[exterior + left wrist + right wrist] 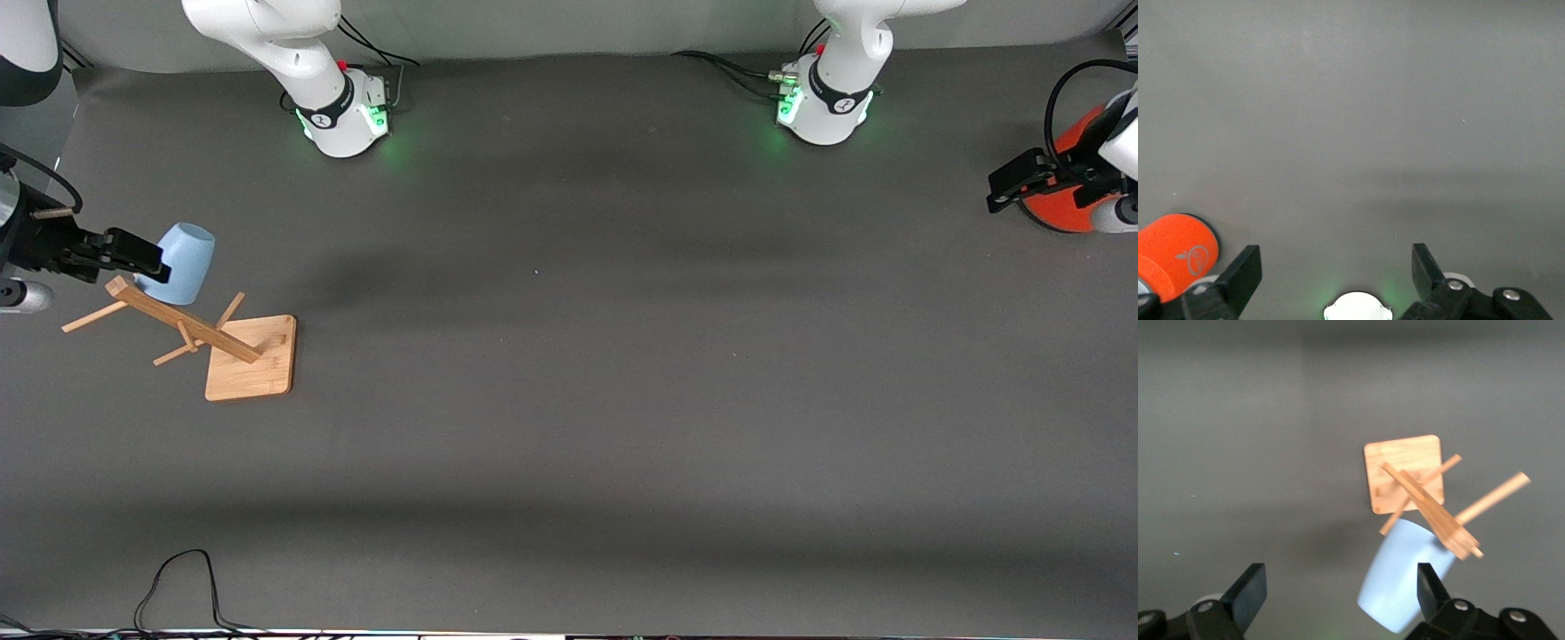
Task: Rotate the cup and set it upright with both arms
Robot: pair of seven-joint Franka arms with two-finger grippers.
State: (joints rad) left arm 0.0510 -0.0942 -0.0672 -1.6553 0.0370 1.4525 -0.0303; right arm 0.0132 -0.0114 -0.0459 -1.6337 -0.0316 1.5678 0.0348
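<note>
Right gripper (151,265): black, two fingers, at the right arm's end of the table (569,400), up in the air over the rack's top and just beside the cup; in the right wrist view (1339,590) its fingers (1248,593) are spread wide and pinch nothing, and whether one finger touches the cup cannot be told. Cup (187,258): pale blue, no handle, tilted, close against the top of the rack's post and farther from the front camera than the rack's plate; the right wrist view (1395,587) shows its narrower end turned toward that camera and the post's top crossing in front of it; whether it hangs on a peg cannot be told. Rack (253,360): wood, square plate on the table with a post and thin pegs (1401,463). Right base (342,124): white, lit green, at the table's edge farthest from the front camera. Left base (822,111): same make, same edge. Left gripper (1000,196): at the left arm's end of the table, waiting, held over bare table; fingers (1245,270) set wide apart, holding nothing (1335,267). Cylinder (1067,178): orange-red, just beside the left gripper, partly hidden by that arm (1175,257). Cable (178,578): black, looped at the table's edge nearest the front camera.
</note>
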